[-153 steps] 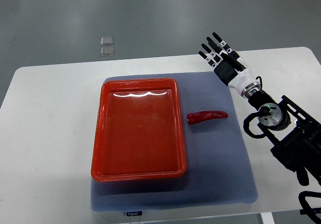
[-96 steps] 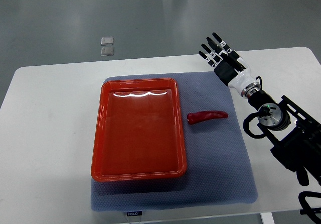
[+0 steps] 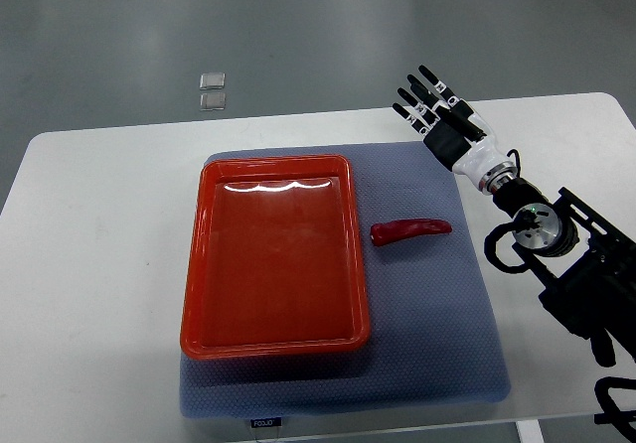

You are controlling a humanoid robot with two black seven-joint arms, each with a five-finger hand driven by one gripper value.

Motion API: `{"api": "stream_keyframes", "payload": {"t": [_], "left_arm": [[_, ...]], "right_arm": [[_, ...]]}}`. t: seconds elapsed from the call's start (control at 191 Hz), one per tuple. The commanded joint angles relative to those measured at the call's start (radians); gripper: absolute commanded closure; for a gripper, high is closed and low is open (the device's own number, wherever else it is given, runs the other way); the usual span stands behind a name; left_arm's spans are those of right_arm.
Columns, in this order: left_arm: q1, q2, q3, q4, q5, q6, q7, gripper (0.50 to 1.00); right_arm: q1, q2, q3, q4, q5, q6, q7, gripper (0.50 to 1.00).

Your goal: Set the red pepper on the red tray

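Red pepper [image 3: 410, 230] lies on the grey mat [image 3: 437, 304], just beside the right wall of the red tray [image 3: 195, 274], its thick stem end pointing at the tray and its thin tip pointing away from it. We see a narrow strip of mat between pepper and tray, so the two are apart. Nothing lies inside the tray, which sits on the left part of the mat with a strip of glare along its far inner edge. Our right hand [image 3: 444, 120] hangs beyond the far right corner of the tray, over the far edge of the mat, well apart from the pepper; its fingers [image 3: 417, 100] are stretched out straight and spread, holding nothing. Its arm [image 3: 556, 254] runs from the right edge of the picture, to the right of the tray. The mat rests on a white table [image 3: 89, 264], which shows bare to the left of the tray. On the grey floor [image 3: 298, 26] beyond the tray's far side we see two small clear squares [image 3: 212, 90], one just behind the other.
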Motion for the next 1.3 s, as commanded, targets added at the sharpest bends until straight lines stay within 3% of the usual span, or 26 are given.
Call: {"api": "stream_keyframes", "payload": {"t": [0.0, 0.246, 0.47, 0.648, 0.977, 1.296], "left_arm": [[0.0, 0.0, 0.0, -0.008, 0.0, 0.0, 0.0, 0.5], [-0.002, 0.0, 0.006, -0.012, 0.005, -0.002, 0.0, 0.5], [-0.011, 0.0, 0.006, -0.039, 0.008, -0.003, 0.0, 0.5], [-0.017, 0.0, 0.006, -0.08, 0.009, -0.003, 0.0, 0.5], [-0.025, 0.0, 0.006, -0.109, 0.008, -0.003, 0.0, 0.5], [-0.025, 0.0, 0.005, -0.101, 0.006, -0.003, 0.0, 0.5]], "right_arm": [[0.022, -0.019, -0.028, 0.005, -0.041, 0.002, -0.004, 0.585], [0.15, -0.215, -0.29, 0.036, -0.239, 0.021, -0.081, 0.585], [0.432, -0.443, -0.682, 0.143, -0.253, 0.057, -0.162, 0.585], [0.607, -0.514, -0.992, 0.272, -0.386, 0.045, -0.176, 0.587], [0.558, -0.46, -1.063, 0.337, -0.497, -0.222, -0.166, 0.589], [0.483, -0.516, -1.061, 0.441, -0.561, -0.242, -0.133, 0.589]]}}
